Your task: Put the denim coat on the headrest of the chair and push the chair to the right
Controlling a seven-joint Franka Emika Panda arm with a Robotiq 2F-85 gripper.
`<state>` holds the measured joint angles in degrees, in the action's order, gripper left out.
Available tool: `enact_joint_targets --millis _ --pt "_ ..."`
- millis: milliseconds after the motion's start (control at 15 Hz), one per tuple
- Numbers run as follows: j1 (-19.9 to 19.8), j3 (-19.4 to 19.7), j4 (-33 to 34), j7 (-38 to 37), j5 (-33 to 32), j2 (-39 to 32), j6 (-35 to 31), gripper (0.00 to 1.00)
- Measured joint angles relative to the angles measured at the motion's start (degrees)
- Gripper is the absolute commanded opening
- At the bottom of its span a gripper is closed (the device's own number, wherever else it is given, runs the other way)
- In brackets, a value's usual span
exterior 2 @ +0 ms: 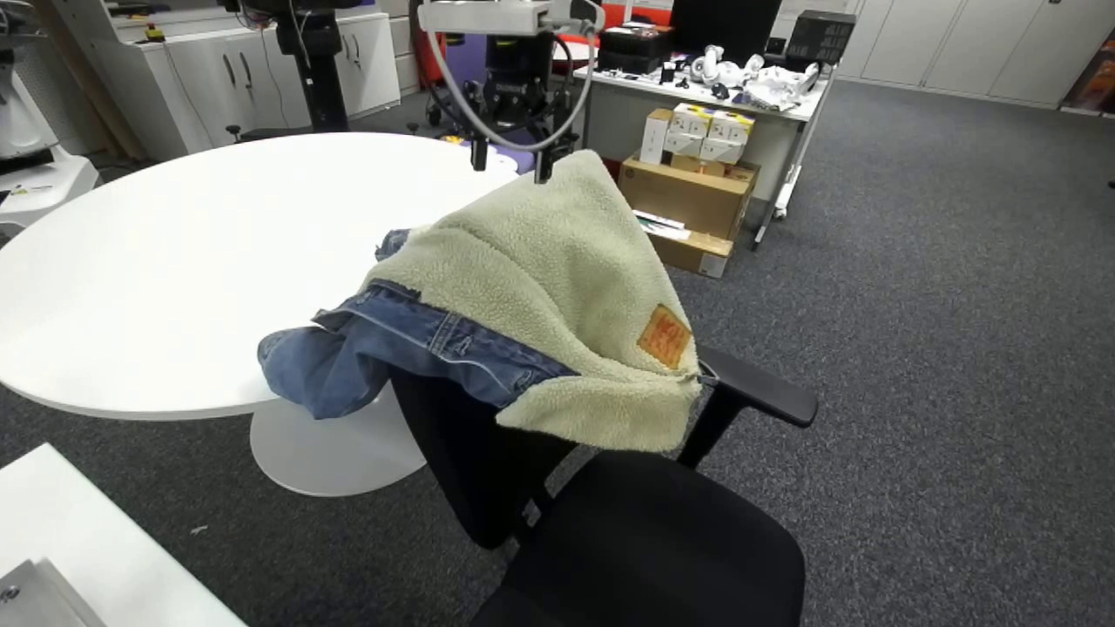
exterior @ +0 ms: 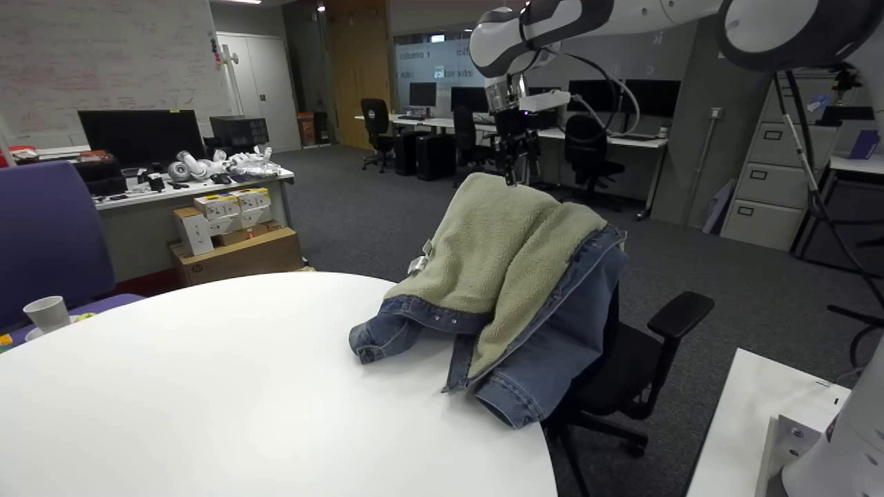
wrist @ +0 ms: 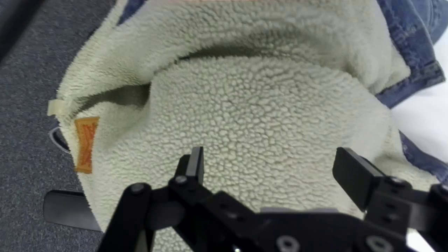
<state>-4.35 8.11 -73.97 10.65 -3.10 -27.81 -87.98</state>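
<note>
1. Tool: jaws spread wide, nothing between them. Sits just over the denim coat; can't tell if there's contact.
2. Coat is draped over the tall back of the black chair, fleece side mostly out. Headrest hidden under it.
3. One sleeve juts across the rim of the white counter; resting on it or hanging, can't tell.
4. Chair stands right by the counter, back facing it.
5. Done, my read: coat on the headrest, free of the tool.
6. Left: push to the right. Looks not yet done, can't confirm from one moment. Coat could slip once the chair rolls.
</note>
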Motion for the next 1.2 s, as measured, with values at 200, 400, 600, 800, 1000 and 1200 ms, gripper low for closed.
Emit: enact_joint_targets --millis 200,400,600,800,1000,1200 --pt "-0.7 -1.4 -7.7 -4.6 6.0 3.4 -8.6 1.0" --pt "-1.3 -1.6 -15.8 -6.0 9.8 6.7 -19.0 1.0" --pt "-1.8 -1.6 -23.8 -6.0 10.1 10.9 -27.8 1.0" --pt "-1.8 -1.6 -31.4 -6.0 10.0 15.5 -33.9 1.0" --pt "-1.7 -1.6 -37.4 -6.0 9.4 19.4 -37.5 1.0" --pt "-1.6 -1.6 -41.4 -6.6 8.0 22.7 -40.0 1.0"
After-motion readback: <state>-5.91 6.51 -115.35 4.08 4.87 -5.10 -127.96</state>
